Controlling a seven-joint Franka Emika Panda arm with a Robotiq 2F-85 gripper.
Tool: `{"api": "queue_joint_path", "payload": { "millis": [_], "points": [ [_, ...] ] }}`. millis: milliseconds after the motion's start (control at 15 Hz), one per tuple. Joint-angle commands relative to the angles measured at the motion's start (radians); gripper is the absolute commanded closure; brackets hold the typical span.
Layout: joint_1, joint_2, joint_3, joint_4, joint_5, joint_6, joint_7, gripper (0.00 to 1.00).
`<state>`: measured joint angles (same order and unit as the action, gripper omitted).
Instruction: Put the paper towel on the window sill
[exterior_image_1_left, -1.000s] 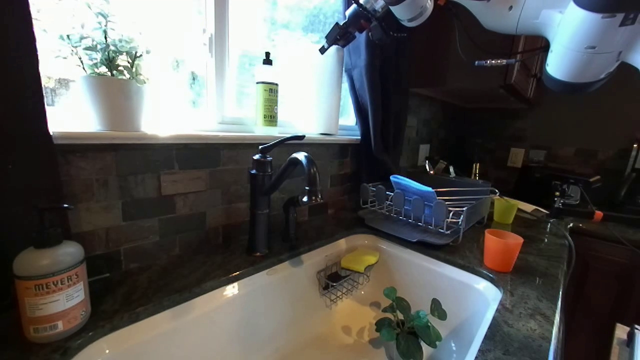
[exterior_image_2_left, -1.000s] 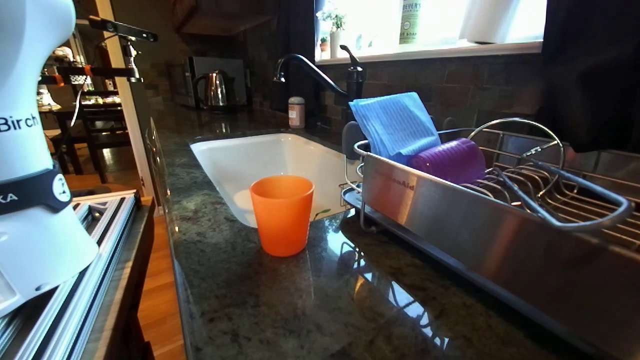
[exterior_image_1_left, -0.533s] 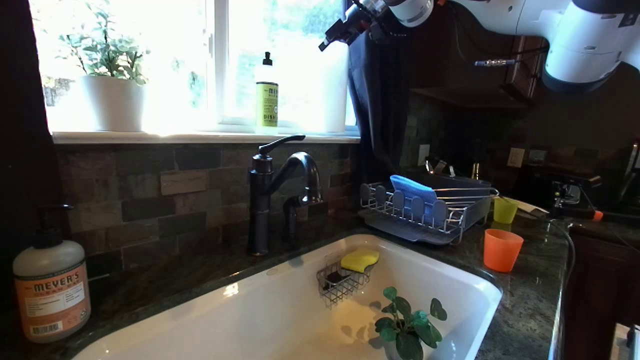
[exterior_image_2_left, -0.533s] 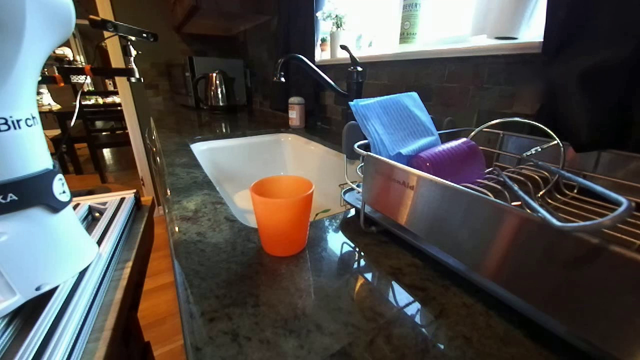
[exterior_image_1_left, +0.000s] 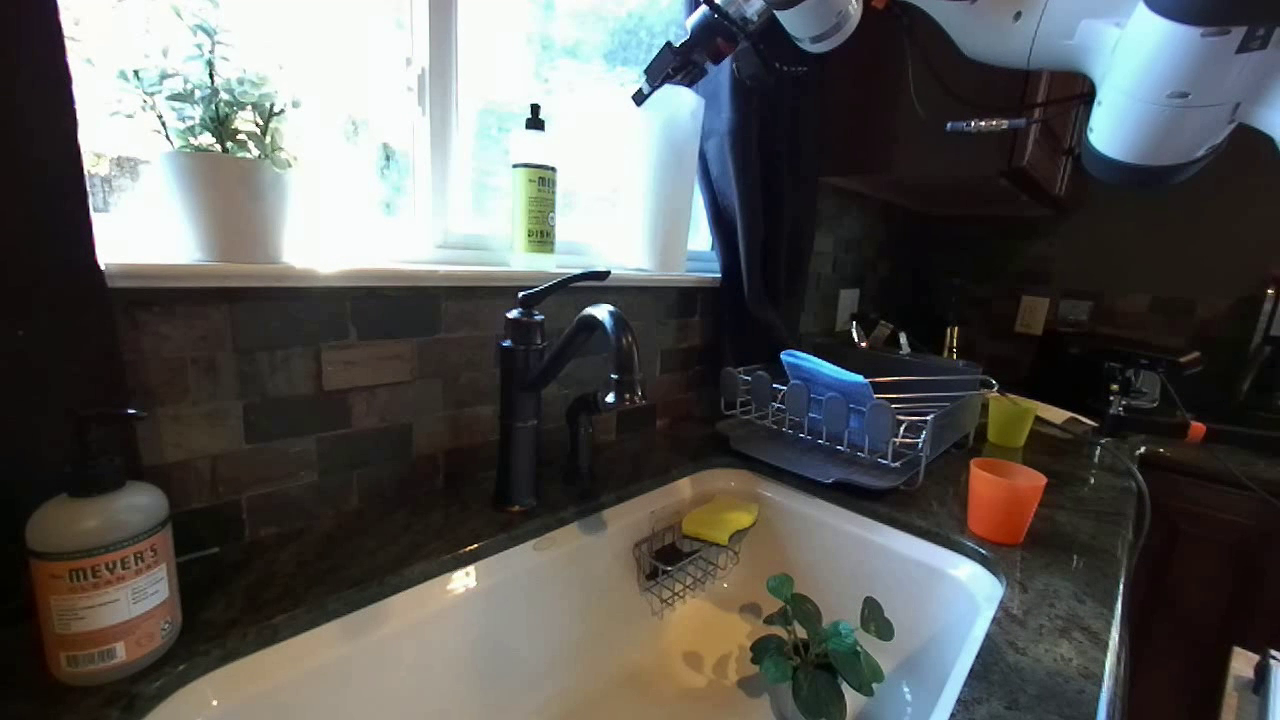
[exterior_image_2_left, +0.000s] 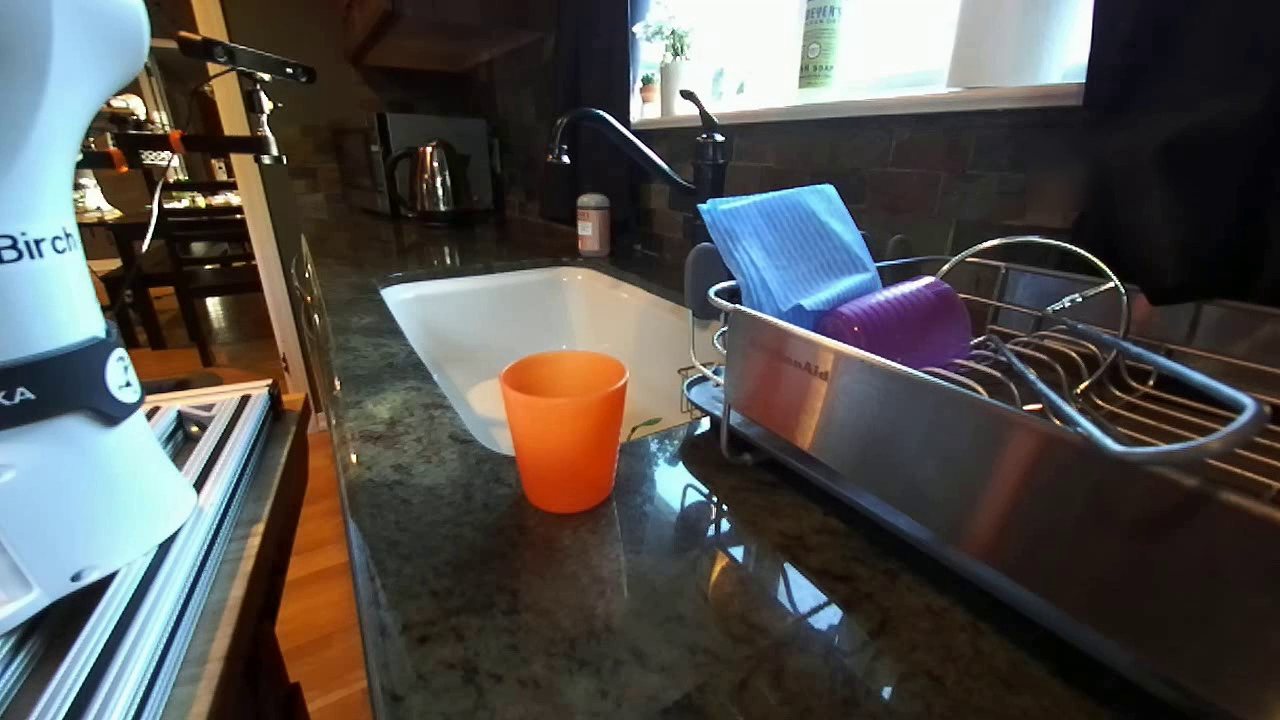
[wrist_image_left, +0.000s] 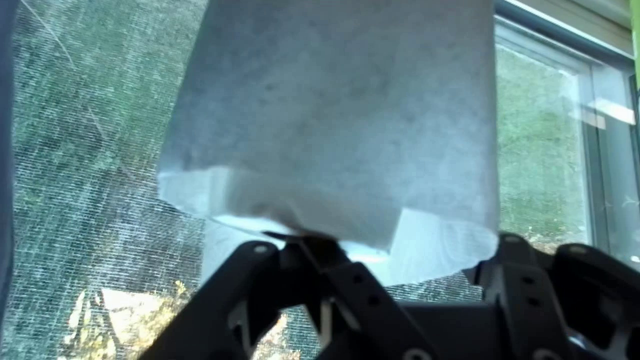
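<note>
1. A bright window (exterior_image_1_left: 350, 110) behind a white sink (exterior_image_1_left: 450, 625); surroundings dim.
2. The paper towel (exterior_image_1_left: 672, 190), a roughly upright white roll, is at the window sill (exterior_image_1_left: 410, 276), beside a dark curtain (exterior_image_1_left: 752, 200); whether its base rests flat is unclear.
3. The gripper (exterior_image_1_left: 641, 97) is at its upper end, fingers (wrist_image_left: 524, 280) apart; whether they clamp it, I cannot tell.
4. A green-labelled bottle (exterior_image_1_left: 534, 208) stands nearby on the sill.
5. Likely the setting-down step; next, seat the base and withdraw without tipping it.

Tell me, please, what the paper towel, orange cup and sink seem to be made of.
Paper towel: matte paper, judging by its thin, uneven edge in the wrist view.
Orange cup: likely satin plastic, its smooth wall looking slightly translucent.
Sink: glossy white with sharp glints, perhaps enamel or ceramic.
</note>
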<state>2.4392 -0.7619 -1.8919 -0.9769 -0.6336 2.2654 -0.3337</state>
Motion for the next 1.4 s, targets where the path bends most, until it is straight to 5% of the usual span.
{"api": "queue_joint_path", "payload": {
  "millis": [0, 267, 1000, 1067, 1333],
  "points": [
    [0.030, -0.016, -0.019, 0.022, -0.049, 0.059, 0.020, 0.72],
    [0.005, -0.006, -0.012, -0.013, -0.083, 0.123, 0.027, 0.98],
    [0.005, -0.017, -0.006, -0.021, -0.069, 0.032, 0.022, 0.96],
    [0.005, -0.017, -0.006, -0.021, -0.067, 0.027, 0.022, 0.57],
    [0.005, 0.002, -0.007, -0.017, -0.073, 0.012, 0.018, 0.36]
  ]
}}
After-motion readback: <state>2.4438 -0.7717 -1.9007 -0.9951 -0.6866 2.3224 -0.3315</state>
